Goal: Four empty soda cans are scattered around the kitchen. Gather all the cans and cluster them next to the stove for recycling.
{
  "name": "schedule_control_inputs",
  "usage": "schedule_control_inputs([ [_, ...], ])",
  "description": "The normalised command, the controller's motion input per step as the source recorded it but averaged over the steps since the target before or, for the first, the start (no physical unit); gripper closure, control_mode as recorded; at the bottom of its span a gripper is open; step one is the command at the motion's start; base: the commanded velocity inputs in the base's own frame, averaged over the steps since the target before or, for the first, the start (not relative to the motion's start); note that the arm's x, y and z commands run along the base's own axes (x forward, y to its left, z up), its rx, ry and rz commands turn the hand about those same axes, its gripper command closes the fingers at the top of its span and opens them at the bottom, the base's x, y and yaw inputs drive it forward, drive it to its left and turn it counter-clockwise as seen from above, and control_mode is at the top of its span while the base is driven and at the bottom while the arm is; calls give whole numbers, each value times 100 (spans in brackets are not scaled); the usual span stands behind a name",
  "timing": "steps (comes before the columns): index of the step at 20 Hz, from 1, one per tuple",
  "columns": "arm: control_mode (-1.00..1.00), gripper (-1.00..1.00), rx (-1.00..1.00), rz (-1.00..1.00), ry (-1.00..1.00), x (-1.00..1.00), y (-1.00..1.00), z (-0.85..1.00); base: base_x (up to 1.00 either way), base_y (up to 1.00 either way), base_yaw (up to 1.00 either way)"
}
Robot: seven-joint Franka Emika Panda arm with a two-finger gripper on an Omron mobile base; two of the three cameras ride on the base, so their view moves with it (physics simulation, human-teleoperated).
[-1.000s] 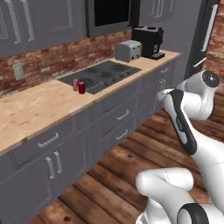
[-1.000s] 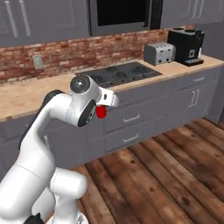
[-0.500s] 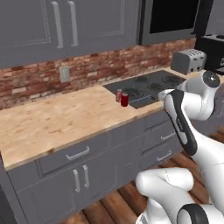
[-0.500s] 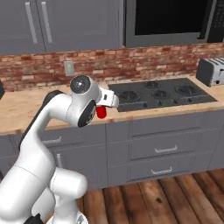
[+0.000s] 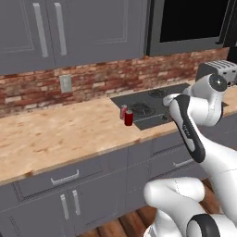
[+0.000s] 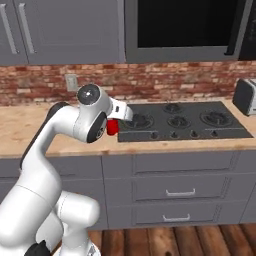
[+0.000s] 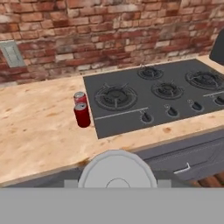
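Observation:
My gripper (image 6: 114, 124) is shut on a red soda can (image 6: 112, 131), held in front of the counter edge just left of the stove (image 6: 185, 120). In the hand view that can's silver-grey top (image 7: 117, 171) sits at the bottom centre. Two more red soda cans (image 7: 82, 111) stand upright and close together on the wooden counter, right beside the left edge of the black stove (image 7: 157, 96). The left base view shows the same pair (image 5: 126, 115) by the stove (image 5: 150, 106), to the left of my arm.
A silver toaster (image 5: 217, 69) (image 6: 246, 95) stands on the counter right of the stove. Brick wall with an outlet (image 7: 11, 53) runs behind. A dark-windowed appliance (image 6: 180, 25) and grey cabinets hang above. Bare wooden counter (image 5: 51, 134) stretches left of the cans.
The whole picture has shifted as the base drove, bringing the stove and the two standing cans closer and more central. The gripper stays shut on its can.

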Motion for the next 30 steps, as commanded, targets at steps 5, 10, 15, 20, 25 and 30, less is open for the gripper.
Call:
schedule_control_inputs([
  [5,100,100,0,0,0,0,0,0,35,-5,19],
  [10,100,100,0,0,0,0,0,0,50,33,25],
  [15,100,100,0,0,0,0,0,0,65,9,24],
  [20,100,100,0,0,0,0,0,0,32,0,13],
  [25,100,100,0,0,0,0,0,0,9,0,9],
  [30,100,100,0,0,0,0,0,0,0,0,1],
])
